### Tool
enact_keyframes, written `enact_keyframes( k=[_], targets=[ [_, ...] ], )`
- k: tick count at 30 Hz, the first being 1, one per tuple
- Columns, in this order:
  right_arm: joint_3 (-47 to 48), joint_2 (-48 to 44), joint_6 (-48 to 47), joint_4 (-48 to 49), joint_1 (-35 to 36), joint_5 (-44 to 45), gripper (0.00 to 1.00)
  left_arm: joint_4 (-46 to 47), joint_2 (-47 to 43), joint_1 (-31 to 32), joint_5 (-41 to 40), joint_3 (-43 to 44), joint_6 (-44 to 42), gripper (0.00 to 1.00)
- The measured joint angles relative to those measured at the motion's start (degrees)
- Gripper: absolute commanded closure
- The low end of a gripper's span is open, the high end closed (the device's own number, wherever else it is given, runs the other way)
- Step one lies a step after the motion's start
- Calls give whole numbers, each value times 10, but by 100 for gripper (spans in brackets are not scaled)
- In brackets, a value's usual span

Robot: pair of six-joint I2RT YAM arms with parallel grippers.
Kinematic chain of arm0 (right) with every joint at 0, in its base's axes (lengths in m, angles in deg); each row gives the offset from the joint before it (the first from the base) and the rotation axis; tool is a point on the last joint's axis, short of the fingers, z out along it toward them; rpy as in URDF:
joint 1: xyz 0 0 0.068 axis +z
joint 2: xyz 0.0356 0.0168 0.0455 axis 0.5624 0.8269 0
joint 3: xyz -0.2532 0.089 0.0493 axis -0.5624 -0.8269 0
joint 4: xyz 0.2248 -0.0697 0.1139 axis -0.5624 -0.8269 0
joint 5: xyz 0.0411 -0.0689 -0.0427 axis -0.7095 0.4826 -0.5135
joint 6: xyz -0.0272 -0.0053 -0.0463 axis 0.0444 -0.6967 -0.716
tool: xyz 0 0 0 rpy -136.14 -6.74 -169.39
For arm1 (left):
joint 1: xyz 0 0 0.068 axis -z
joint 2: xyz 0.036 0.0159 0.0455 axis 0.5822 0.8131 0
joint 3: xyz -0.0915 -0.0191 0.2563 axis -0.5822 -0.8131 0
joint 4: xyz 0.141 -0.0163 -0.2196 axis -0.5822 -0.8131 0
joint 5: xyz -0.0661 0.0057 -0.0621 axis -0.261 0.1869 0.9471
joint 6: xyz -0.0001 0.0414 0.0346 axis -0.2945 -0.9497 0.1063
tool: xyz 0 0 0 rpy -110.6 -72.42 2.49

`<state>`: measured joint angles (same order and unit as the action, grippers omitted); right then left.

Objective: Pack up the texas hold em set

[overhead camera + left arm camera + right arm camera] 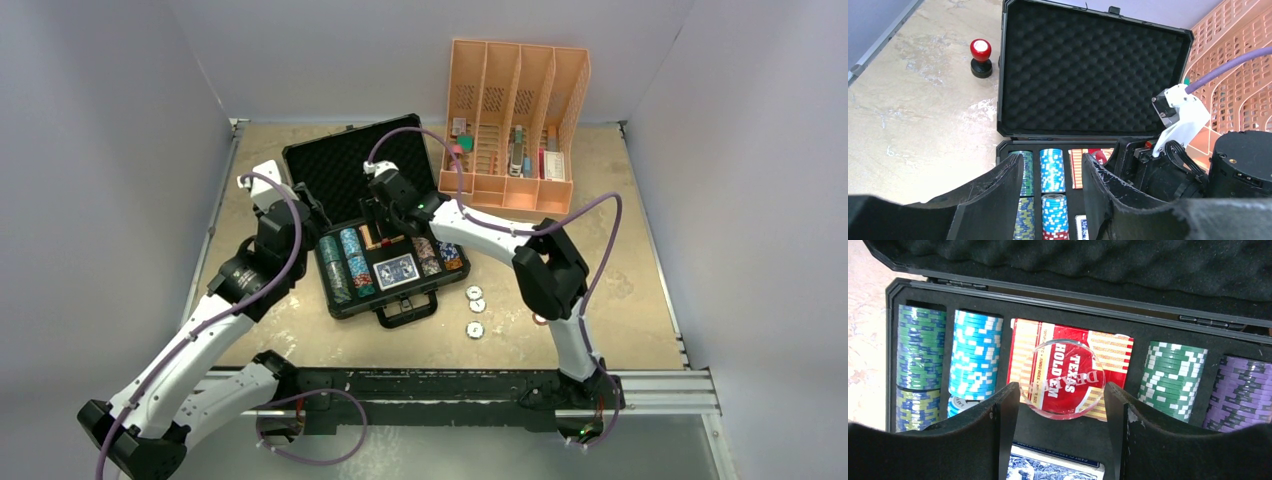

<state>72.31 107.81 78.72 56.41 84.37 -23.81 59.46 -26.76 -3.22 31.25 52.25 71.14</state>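
The black briefcase (345, 300) lies open, its foam lid (1088, 75) leaning back. Its tray holds chip stacks: green-blue (920, 347), light blue (975, 355), green (1173, 377) and purple (1243, 390). A red card deck (1118, 350) and a blue deck (1053, 467) lie in the middle slots. My right gripper (1062, 390) is over the red deck, its fingertips closed on the edges of a clear round dealer button (1063, 377). My left gripper (1053, 162) is open and empty above the tray's left chip stacks (1053, 170). Three small round buttons (475, 305) lie on the table right of the case.
An orange slotted organizer (515, 120) stands at the back right, close to the case lid. A red-topped black cylinder (980, 57) stands on the table left of the lid. My right arm's wrist (1178, 165) is close beside my left gripper.
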Motion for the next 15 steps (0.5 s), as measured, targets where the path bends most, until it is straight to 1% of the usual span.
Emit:
enact_keyframes(
  k=[7,15],
  targets=[
    [17,8,-3,-21,1,0,23,0,4,-1,0,0,0,54],
    [22,2,15,-26,1,7,25,0,8,-1,3,0,0,54]
  ],
)
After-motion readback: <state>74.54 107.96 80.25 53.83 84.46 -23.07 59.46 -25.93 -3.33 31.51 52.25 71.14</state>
